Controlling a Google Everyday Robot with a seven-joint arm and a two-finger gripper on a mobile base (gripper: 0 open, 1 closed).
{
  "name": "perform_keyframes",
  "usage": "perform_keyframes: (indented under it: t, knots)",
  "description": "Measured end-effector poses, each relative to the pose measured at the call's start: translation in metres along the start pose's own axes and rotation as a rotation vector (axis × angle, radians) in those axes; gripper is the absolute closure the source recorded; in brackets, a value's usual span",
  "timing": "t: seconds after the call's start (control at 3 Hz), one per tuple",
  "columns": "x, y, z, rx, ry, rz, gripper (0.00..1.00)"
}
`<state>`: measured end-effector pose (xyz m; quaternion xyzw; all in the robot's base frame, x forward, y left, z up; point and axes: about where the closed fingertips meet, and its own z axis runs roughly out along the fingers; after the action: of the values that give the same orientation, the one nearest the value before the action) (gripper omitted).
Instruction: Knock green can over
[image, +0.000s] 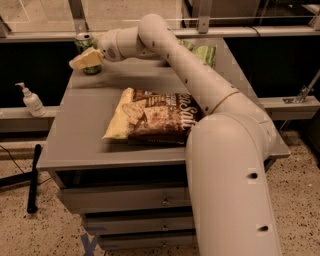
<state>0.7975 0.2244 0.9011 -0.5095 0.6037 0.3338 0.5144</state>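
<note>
Green can (83, 41) upright just behind the open yellowish fingers (84, 59)

The single arm (200, 85) rises from a thick cream column (232, 195) at about five o'clock in the view and stretches in a long straight link toward eleven o'clock. At the rounded elbow (152, 24), near twelve o'clock, it bends sharply and runs toward nine o'clock into a short, stout wrist (119, 44). The pale yellowish gripper (86, 59) sits at the wrist's end, at about ten o'clock, angled slightly downward.
</note>
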Motion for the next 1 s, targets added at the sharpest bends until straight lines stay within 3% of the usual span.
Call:
perform_keyframes:
  t: [0.67, 1.0]
  knots:
    - [0.003, 0.001, 0.008, -0.005, 0.008, 0.013, 0.64]
    - [0.008, -0.007, -0.020, 0.037, 0.033, 0.012, 0.87]
